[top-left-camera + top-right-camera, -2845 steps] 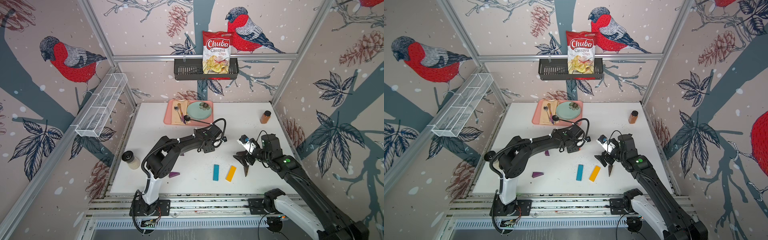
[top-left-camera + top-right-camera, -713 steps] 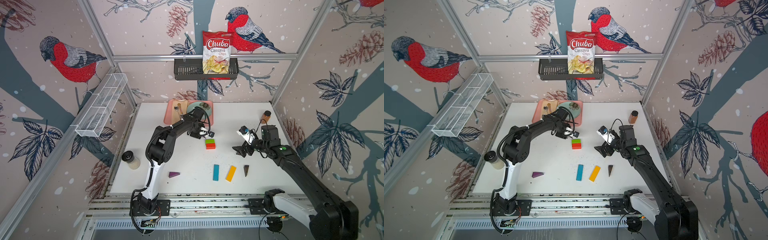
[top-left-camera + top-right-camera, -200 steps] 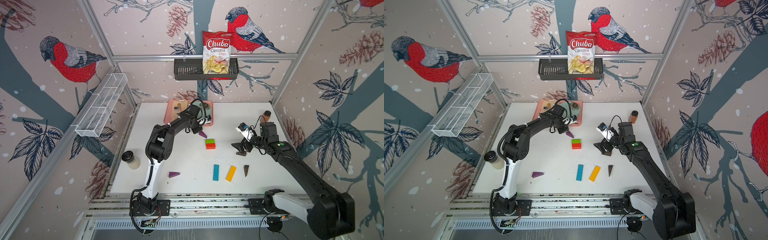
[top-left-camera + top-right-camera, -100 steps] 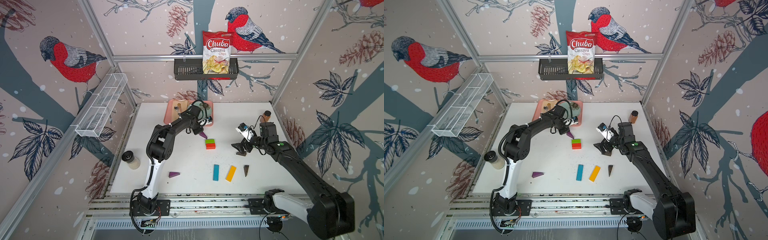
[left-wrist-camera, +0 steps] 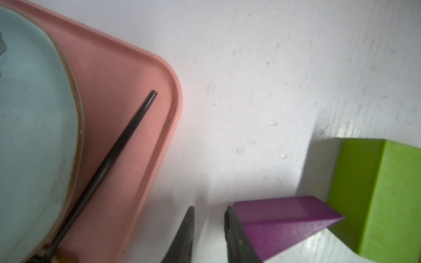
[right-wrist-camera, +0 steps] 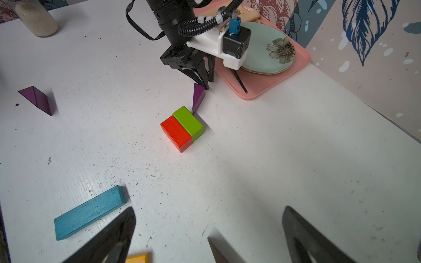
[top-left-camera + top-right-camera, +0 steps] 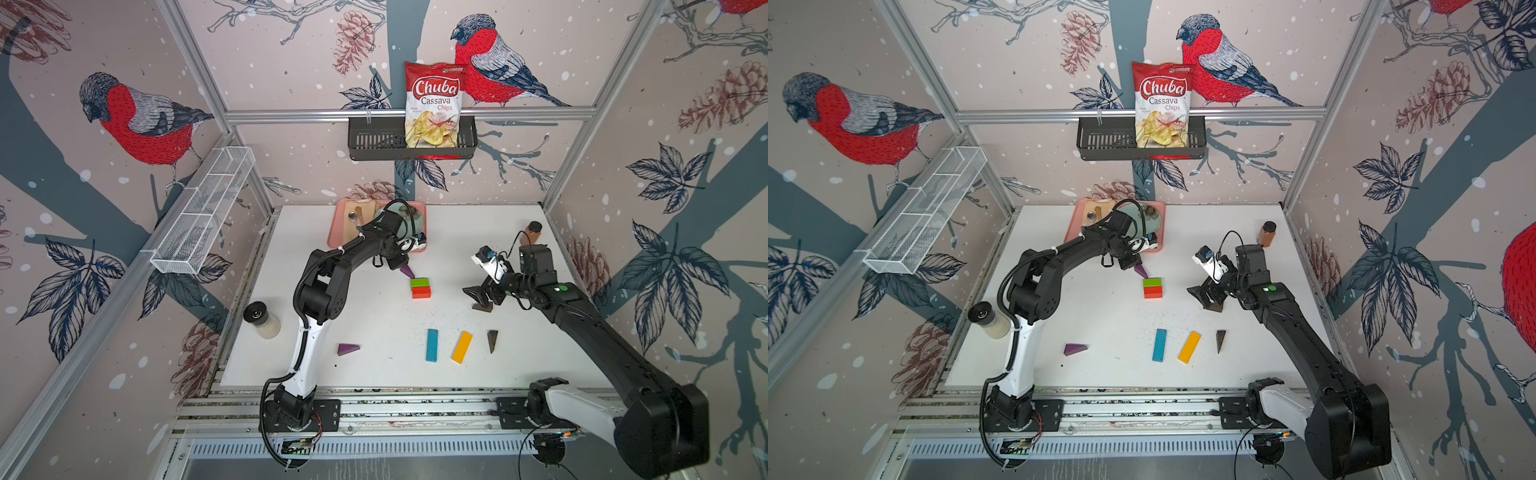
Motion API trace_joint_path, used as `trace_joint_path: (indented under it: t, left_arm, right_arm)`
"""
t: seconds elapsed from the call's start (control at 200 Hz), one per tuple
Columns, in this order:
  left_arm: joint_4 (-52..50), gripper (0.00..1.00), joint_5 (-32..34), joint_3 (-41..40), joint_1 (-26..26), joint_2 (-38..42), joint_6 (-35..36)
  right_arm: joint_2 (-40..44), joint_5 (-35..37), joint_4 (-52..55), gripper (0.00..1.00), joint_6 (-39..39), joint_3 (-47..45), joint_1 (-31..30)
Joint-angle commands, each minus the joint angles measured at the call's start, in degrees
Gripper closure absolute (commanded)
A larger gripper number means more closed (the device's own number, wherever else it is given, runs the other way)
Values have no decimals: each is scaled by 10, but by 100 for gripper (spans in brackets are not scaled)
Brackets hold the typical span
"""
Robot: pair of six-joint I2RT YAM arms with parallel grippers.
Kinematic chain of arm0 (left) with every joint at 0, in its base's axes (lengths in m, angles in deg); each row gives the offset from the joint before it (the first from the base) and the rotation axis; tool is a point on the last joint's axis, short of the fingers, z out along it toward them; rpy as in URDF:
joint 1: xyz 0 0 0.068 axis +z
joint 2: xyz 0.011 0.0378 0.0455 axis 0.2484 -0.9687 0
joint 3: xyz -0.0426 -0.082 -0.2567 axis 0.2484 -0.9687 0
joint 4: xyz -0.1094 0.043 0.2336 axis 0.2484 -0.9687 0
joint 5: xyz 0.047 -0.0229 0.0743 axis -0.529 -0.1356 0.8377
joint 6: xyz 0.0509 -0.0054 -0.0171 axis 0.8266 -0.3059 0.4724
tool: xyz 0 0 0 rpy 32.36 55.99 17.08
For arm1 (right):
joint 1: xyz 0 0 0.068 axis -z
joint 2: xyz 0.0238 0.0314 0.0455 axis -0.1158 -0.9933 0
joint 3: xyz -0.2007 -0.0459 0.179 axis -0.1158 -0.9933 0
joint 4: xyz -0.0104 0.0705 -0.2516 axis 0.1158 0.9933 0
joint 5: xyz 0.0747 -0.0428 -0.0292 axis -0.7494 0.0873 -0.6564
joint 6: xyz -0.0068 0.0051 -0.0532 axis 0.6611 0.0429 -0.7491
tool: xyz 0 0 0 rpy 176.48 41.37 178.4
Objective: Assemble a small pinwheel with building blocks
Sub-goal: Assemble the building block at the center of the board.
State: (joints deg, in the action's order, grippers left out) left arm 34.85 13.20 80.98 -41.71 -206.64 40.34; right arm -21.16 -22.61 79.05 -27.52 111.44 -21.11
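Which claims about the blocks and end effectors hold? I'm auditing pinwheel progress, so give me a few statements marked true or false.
1. The green brick touches the red brick. True.
2. The left end effector is wide open. False: it is shut, beside a purple wedge.
3. The right end effector is open. True.
4. The blue bar adjoins the red brick. False: it lies apart, near the yellow bar.

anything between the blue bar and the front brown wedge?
The yellow bar, lying flat and apart from both the blue bar and the front brown wedge. Shows in both top views.
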Motion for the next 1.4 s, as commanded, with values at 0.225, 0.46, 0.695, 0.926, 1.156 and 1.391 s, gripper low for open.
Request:
trace_joint_path:
  t: [0.225,0.46,0.695,0.926,1.156,1.391]
  left_arm:
    - [-7,74,-27,17,-2,-1,-2]
    - [-3,74,-9,13,-2,-1,-5]
    - [-1,74,24,10,-2,-4,-20]
    - [-9,74,-2,3,-2,0,-20]
    - [-5,74,-6,3,-1,3,-24]
    - [21,74,7,17,18,24,-60]
  right_arm:
    - [-1,-1,0,1,0,4,0]
    - [0,-1,2,1,0,3,0]
    - [3,2,3,1,0,2,0]
    - [2,1,4,1,-1,3,1]
    - [3,1,2,0,-1,2,0]
    - [4,9,1,0,0,4,1]
